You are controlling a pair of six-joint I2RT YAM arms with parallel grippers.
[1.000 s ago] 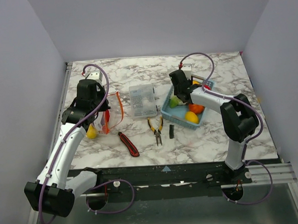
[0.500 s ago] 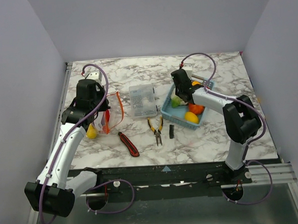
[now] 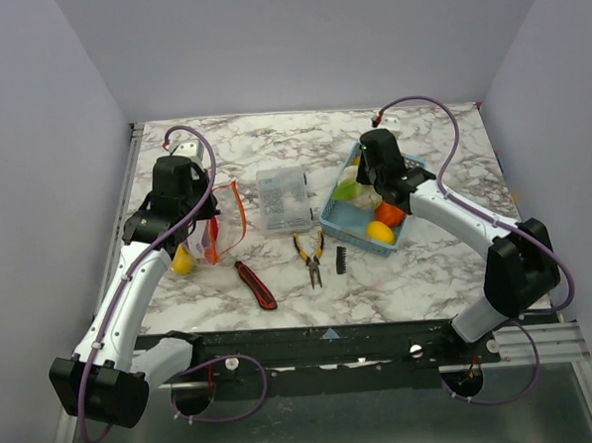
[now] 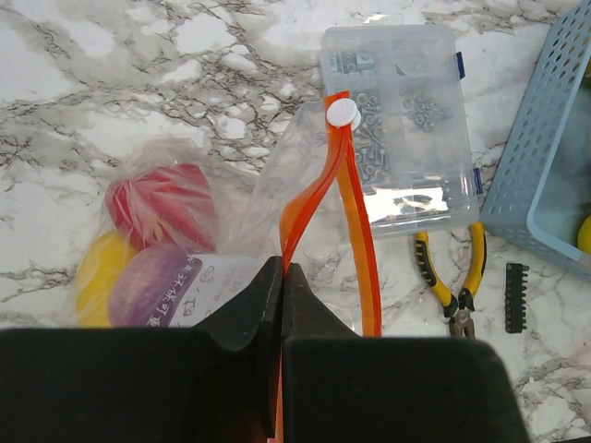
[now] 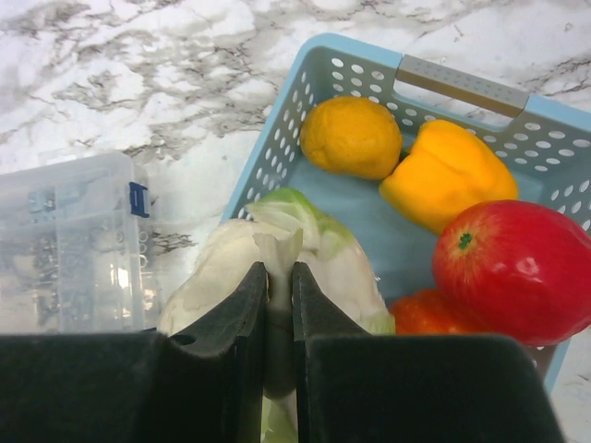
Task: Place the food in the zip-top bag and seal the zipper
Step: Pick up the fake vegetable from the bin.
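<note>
The zip-top bag (image 4: pixel 277 180) lies at the left with its mouth open. Red (image 4: pixel 162 198), yellow (image 4: pixel 92 277) and purple (image 4: pixel 152 291) food pieces show inside it. My left gripper (image 4: pixel 283 268) is shut on one side of the red-orange zipper (image 4: pixel 358 249) and holds it up. My right gripper (image 5: pixel 279 272) is shut on the stem of a white-green cabbage (image 5: pixel 346 263), which hangs above the left side of the light blue basket (image 5: pixel 462 83). From above, the cabbage (image 3: pixel 350 190) shows just under the right gripper (image 3: pixel 367 192).
In the basket lie an orange (image 5: pixel 351 137), a yellow pepper (image 5: pixel 448 175), a red fruit (image 5: pixel 512 268) and an orange piece (image 5: pixel 425 314). A clear compartment box (image 3: pixel 283 199) stands between bag and basket. Pliers (image 3: pixel 311 255), a utility knife (image 3: pixel 257 285) and a black bit holder (image 3: pixel 342 260) lie nearer.
My right gripper has shut on the cabbage and lifted it out of the basket, and the right arm has swung out to the right. The left arm has not moved.
</note>
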